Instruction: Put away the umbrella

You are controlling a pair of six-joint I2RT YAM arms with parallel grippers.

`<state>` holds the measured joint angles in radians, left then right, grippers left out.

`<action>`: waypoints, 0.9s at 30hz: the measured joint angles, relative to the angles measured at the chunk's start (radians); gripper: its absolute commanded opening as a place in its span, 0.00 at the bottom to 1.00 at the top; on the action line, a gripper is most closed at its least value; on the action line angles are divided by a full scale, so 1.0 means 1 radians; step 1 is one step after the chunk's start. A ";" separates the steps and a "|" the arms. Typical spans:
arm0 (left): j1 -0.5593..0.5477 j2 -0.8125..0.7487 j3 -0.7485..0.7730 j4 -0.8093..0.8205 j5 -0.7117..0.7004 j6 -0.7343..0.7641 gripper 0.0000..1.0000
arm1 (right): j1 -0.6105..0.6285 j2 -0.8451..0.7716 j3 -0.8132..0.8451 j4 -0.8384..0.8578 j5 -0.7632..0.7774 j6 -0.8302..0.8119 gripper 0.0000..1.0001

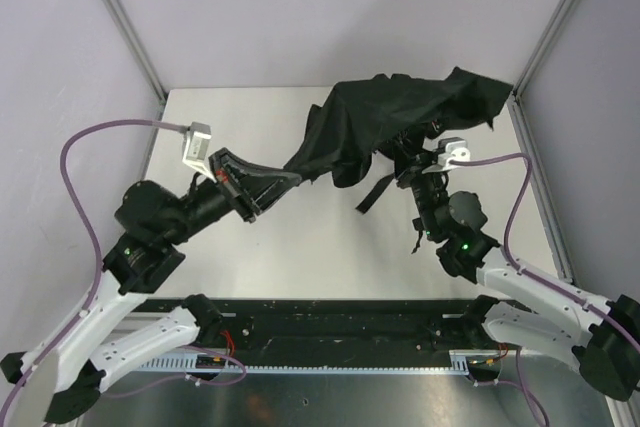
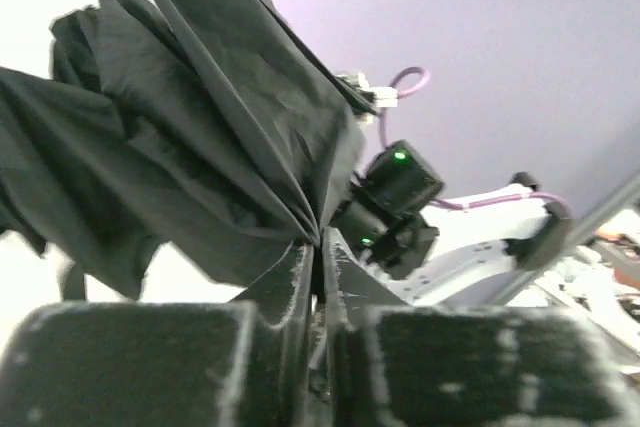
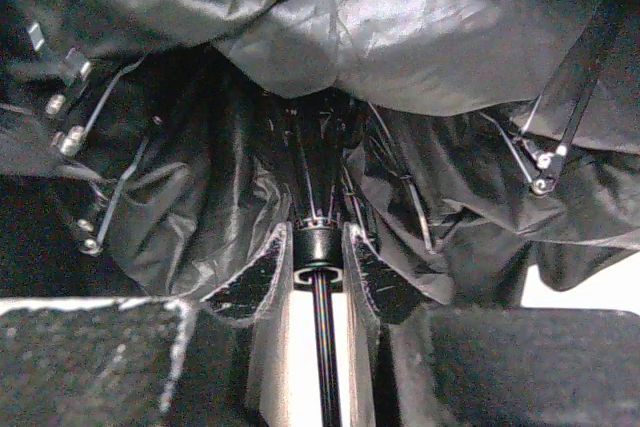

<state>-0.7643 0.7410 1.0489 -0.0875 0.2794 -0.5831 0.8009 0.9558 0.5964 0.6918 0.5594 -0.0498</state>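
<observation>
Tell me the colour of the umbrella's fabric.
Plain black, no pattern; the umbrella shows best in the top view.

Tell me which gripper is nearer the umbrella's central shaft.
Right. The right gripper is closed around the shaft of the umbrella, under its canopy; the left gripper pinches the canopy's edge, away from the shaft.

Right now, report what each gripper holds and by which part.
The left gripper pinches an edge fold of the umbrella canopy fabric; the right gripper clamps the round collar on its shaft, under the canopy.
</observation>
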 measured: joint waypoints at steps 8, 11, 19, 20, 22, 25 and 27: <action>-0.004 0.007 -0.032 0.029 0.127 -0.027 0.68 | -0.221 -0.081 0.000 -0.054 -0.324 0.252 0.00; -0.004 0.024 -0.032 0.021 0.162 -0.015 0.55 | -0.282 -0.101 0.000 -0.076 -0.460 0.304 0.00; 0.008 -0.105 -0.071 0.008 0.067 0.011 0.67 | -0.546 -0.143 -0.007 -0.031 -0.928 0.493 0.00; 0.018 -0.122 -0.073 0.008 0.047 0.004 0.61 | -0.578 -0.143 -0.013 -0.003 -0.974 0.533 0.00; 0.050 -0.127 -0.073 0.012 0.022 -0.023 0.52 | -0.636 -0.141 -0.030 0.069 -1.054 0.624 0.00; 0.116 -0.084 -0.087 0.015 0.021 -0.060 0.64 | -0.673 -0.119 -0.045 0.180 -1.139 0.761 0.00; 0.145 -0.017 -0.087 0.022 0.048 -0.073 0.69 | -0.679 -0.099 -0.049 0.255 -1.182 0.845 0.00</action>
<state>-0.6189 0.7242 0.9623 -0.0654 0.3271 -0.6563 0.1215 0.8570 0.5476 0.9466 -0.6228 0.7952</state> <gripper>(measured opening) 0.617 0.217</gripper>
